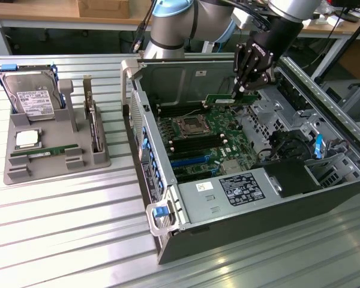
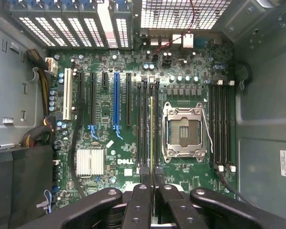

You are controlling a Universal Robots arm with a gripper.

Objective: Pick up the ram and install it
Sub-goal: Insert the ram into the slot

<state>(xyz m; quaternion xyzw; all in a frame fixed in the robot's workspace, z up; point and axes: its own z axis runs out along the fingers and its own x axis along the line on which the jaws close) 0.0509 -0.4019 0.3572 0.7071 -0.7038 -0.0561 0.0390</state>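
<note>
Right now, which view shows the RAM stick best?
The exterior view: the thin green RAM strip shows side-on, held in the black gripper above the open case. The wrist view shows it edge-on, a thin line between the fingers.

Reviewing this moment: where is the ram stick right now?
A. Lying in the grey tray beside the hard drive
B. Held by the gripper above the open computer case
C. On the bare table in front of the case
B: the gripper grips the ram stick over the motherboard inside the open computer case.
</note>
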